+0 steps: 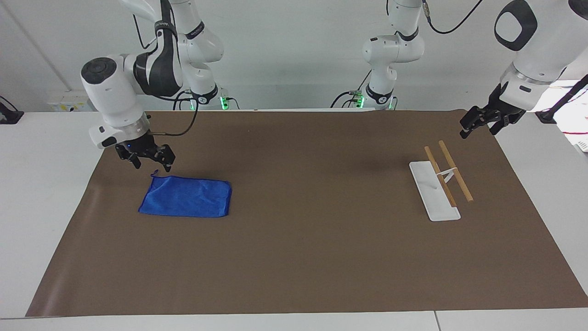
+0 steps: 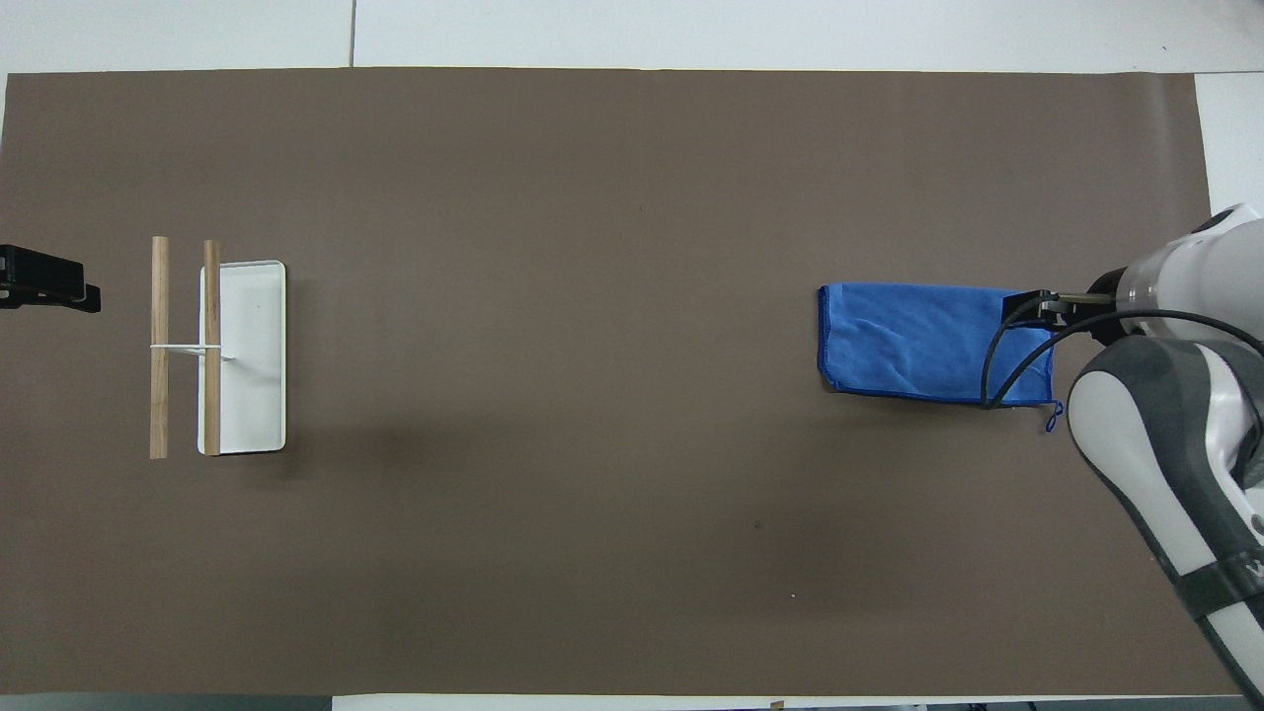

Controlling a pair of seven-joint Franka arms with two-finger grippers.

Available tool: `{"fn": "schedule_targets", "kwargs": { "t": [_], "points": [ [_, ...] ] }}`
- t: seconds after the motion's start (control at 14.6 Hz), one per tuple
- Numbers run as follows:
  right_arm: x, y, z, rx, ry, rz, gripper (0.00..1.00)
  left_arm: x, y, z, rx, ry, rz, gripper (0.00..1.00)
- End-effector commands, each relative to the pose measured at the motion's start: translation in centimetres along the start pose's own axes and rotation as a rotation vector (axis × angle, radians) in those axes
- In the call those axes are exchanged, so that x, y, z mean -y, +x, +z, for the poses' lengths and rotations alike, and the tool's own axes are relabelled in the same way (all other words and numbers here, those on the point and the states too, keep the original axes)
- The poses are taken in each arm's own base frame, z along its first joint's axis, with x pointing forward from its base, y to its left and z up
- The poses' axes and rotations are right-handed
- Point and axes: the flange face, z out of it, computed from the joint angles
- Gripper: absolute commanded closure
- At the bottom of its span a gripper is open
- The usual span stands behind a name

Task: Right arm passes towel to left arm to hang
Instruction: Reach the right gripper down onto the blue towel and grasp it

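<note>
Just one towel point(image 1: 186, 196), two grippers.

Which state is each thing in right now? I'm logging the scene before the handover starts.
Towel: flat on the brown mat, not held.
Rack: standing at the left arm's end, its two wooden bars bare.
Right gripper: open, well above the towel's corner with the loop, not gripping it.
Left gripper: open, waiting above the mat's edge near the rack.

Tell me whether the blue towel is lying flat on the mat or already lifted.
Lying flat. The towel rests spread on the brown mat, edges down. The right gripper is coming down open, still well above its loop corner, not gripping it.
</note>
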Motion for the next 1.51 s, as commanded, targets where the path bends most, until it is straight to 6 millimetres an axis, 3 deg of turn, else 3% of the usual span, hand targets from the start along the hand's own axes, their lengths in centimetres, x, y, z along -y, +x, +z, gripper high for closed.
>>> {"fn": "schedule_targets", "kwargs": {
  "t": [0.0, 0.48, 0.69, 0.76, 0.82, 0.96, 1.17, 1.24, 1.44],
  "points": [
    [-0.3, -0.6, 4.0, -0.019, 0.032, 0.033, 0.0, 0.1, -1.0, -0.3, 0.004, 0.014, 0.003, 0.0],
    [-0.7, -1.0, 10.9, 0.003, 0.045, -0.003, 0.0, 0.1, -1.0, -0.3, 0.004, 0.014, 0.003, 0.0],
    [-0.5, -1.3, 12.1, 0.015, 0.044, -0.009, 0.0, 0.1, -1.0, -0.3, 0.004, 0.014, 0.001, 0.0],
    [-0.5, -1.6, 12.5, 0.024, 0.043, -0.017, 0.06, 0.1, -1.0, -0.3, 0.004, 0.014, 0.003, 0.0],
    [-0.4, -1.8, 12.6, 0.028, 0.044, -0.044, 0.28, 0.1, -1.0, -0.3, 0.004, 0.014, 0.003, 0.0],
    [-0.5, -1.7, 12.8, 0.035, 0.044, -0.065, 1.0, 0.1, -1.0, -0.3, 0.004, 0.014, 0.003, 0.0],
    [0.1, -1.5, 12.4, 0.052, 0.044, -0.073, 1.0, 0.1, -1.0, -0.3, 0.004, 0.014, 0.003, 0.0],
    [1.2, -1.2, 11.6, 0.06, 0.045, -0.092, 1.0, 0.1, -1.0, -0.3, 0.004, 0.014, 0.003, 0.0],
    [4.3, 0.7, 6.8, 0.144, 0.041, -0.117, 1.0, 0.1, -1.0, -0.3, 0.004, 0.014, 0.003, 0.0]
  ]
}}
